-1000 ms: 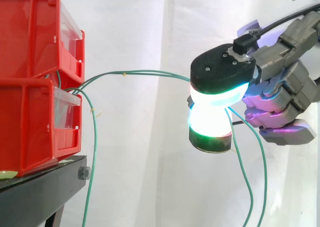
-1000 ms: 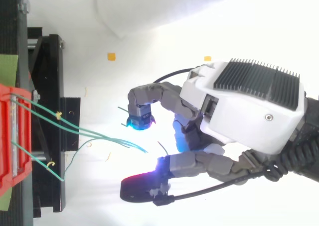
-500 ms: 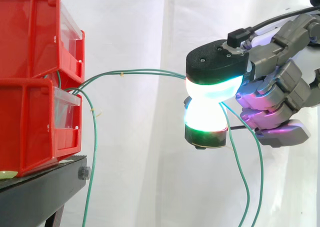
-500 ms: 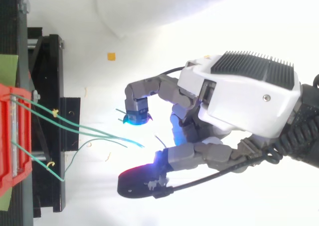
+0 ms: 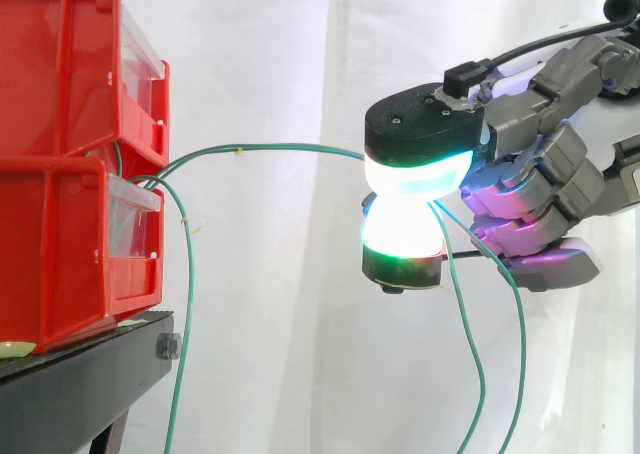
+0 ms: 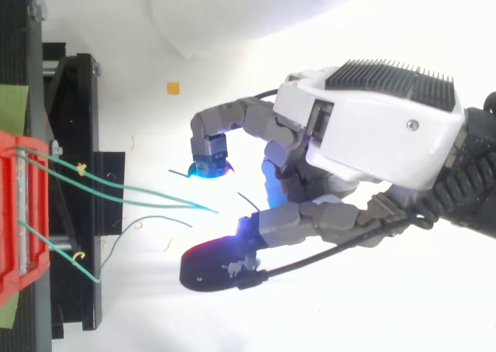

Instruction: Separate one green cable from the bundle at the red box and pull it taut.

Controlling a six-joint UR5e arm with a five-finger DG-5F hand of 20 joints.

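The hand (image 5: 520,174) comes in from the right in the side view, level with the gap between the two stacked red bins (image 5: 60,244). Honestly, we can't tell whether it's actually got a grip on anything, because its own glow washes that spot out. The green cables (image 5: 280,147) leave the bins at that gap and arc across to the hand, gently bowed rather than straight. Just past it, two of them hang down to the bottom edge. Another drops straight down beside the black stand (image 5: 80,384). From above, we see two of the green cables (image 6: 167,205) meeting in a point right by the hand (image 6: 372,127).
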